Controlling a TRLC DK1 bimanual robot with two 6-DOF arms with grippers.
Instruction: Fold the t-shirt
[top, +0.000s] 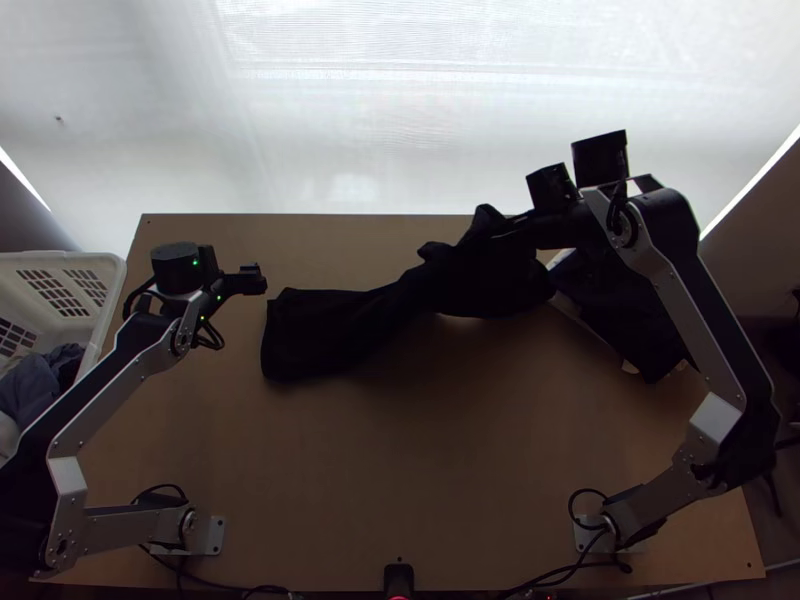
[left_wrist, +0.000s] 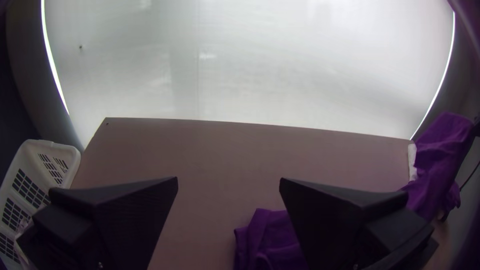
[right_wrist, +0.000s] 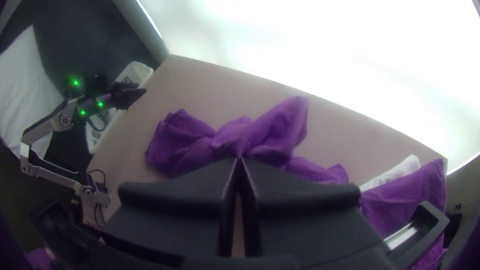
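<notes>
The pinched bit of t-shirt is hidden between the right fingers; near the left fingers, the basket is cut off.

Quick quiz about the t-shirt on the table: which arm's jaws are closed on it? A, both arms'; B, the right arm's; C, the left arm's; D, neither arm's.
B: the right gripper has its jaws closed where the t-shirt gathers to a point, while the left gripper has its jaws open, apart from the fabric.
</notes>
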